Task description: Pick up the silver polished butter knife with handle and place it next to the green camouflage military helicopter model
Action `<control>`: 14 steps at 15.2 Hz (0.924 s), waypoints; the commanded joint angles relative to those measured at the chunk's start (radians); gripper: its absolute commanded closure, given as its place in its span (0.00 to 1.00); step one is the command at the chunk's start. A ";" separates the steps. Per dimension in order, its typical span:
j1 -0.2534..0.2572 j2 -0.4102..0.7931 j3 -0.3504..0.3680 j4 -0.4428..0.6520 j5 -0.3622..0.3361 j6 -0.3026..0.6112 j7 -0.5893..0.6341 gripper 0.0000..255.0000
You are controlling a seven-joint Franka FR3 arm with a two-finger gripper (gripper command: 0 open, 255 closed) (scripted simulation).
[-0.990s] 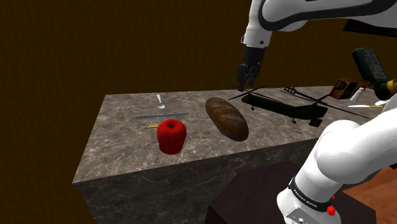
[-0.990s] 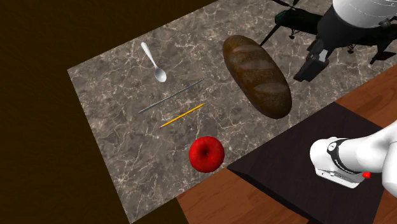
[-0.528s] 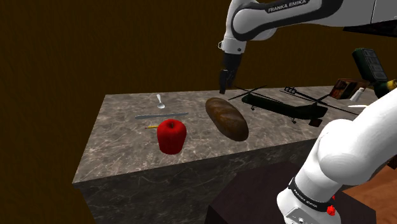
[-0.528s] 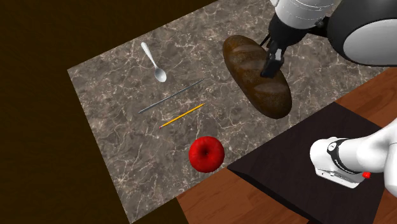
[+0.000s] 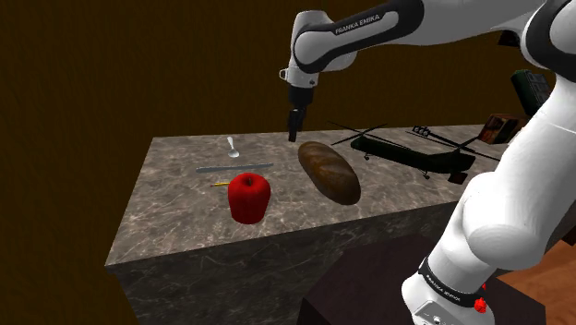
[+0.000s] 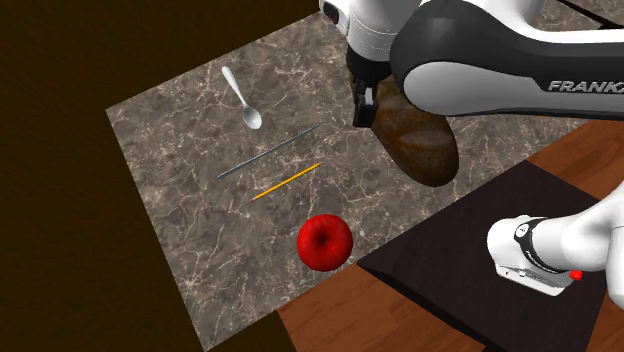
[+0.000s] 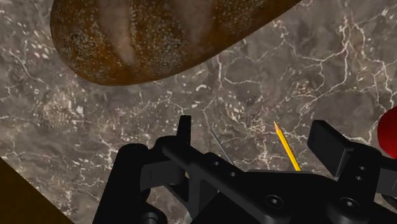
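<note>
in the shoulder view the red apple [image 5: 248,197] is nearest, close to the front edge of the grey stone table [image 5: 185,231]. a thin yellow stick [image 5: 220,184] lies just at its 10 o'clock. the butter knife [image 5: 234,168] is behind that, at 11 o'clock from the apple. it lies flat on the table and nothing touches it. it is thin and low, so i think the claw must come right down to the stone to pinch it. the brown loaf of bread [image 5: 329,171] lies at 3 o'clock from the knife. a small spoon [image 5: 232,145] is at 12 o'clock from the knife.

the claw [image 5: 295,125] hangs in the air at 2 o'clock from the knife, pointing down. its two fingers [image 7: 185,133] stand wide apart with nothing between them, ready to go around the knife.

off to the right, the green helicopter [image 5: 415,157] sits at 3 o'clock from the loaf. the loaf is between it and the knife, so the knife will likely need lifting over the bread.
</note>
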 commanded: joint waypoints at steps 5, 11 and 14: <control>0.031 0.187 0.030 0.150 0.022 0.053 -0.142 0.00; 0.061 0.371 0.077 0.330 0.026 0.073 -0.259 0.00; 0.078 0.460 0.102 0.427 0.020 0.074 -0.311 0.00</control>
